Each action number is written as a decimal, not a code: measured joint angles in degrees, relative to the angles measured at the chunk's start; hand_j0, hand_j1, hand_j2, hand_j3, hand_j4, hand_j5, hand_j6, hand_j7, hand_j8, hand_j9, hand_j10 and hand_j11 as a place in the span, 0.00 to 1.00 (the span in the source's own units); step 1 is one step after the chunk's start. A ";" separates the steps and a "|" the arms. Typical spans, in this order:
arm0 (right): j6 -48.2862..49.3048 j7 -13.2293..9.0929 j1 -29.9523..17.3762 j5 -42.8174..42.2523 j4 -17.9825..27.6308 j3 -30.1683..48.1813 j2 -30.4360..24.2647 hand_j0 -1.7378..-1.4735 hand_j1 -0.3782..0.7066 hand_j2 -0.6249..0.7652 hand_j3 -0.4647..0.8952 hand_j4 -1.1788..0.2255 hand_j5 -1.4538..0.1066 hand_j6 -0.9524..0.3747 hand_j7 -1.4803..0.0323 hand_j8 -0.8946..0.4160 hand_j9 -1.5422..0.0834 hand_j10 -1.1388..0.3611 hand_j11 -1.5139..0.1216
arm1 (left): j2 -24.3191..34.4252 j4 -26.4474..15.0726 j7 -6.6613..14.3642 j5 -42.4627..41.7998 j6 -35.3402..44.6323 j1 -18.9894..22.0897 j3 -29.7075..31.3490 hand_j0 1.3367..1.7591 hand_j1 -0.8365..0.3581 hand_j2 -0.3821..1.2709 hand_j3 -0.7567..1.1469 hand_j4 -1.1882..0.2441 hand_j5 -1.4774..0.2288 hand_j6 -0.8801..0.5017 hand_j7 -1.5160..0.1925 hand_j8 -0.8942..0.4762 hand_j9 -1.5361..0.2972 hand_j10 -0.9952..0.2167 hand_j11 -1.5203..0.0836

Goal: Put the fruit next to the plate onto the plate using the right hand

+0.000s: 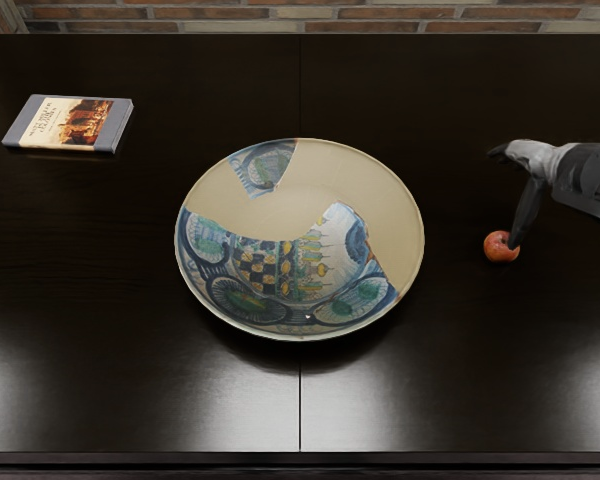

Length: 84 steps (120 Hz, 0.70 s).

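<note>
One small red fruit [499,246] lies on the dark table [130,330], near the right rim of the wide patterned plate [380,190] and outside it. Right hand [552,166] enters from the right edge, fingers spread, one dark finger [525,212] angled down, its tip touching the fruit. Book [68,122] at far left.
</note>
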 joint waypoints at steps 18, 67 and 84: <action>-3.85 0.00 -2.72 -3.45 2.49 -0.16 -0.48 0.30 0.11 0.44 0.34 0.78 0.87 0.66 0.91 0.62 0.89 0.71 0.86 | 0.00 0.00 0.00 0.01 0.00 -0.01 0.00 0.76 0.76 0.26 0.40 0.67 0.69 0.47 0.71 0.48 0.67 0.63 0.76; -14.90 0.00 -10.65 -10.69 3.96 0.22 0.41 0.30 0.22 0.43 0.34 0.71 0.78 0.58 0.83 0.54 0.81 0.64 0.78 | 0.00 0.00 0.00 0.01 0.00 -0.01 0.03 0.76 0.76 0.26 0.40 0.67 0.69 0.47 0.71 0.48 0.67 0.63 0.76; -18.47 0.00 -12.36 -12.27 3.46 0.07 2.00 0.30 0.27 0.42 0.34 0.68 0.75 0.55 0.79 0.51 0.77 0.61 0.75 | 0.00 0.00 0.00 0.01 0.00 -0.01 0.02 0.76 0.76 0.26 0.40 0.67 0.69 0.47 0.71 0.48 0.67 0.63 0.76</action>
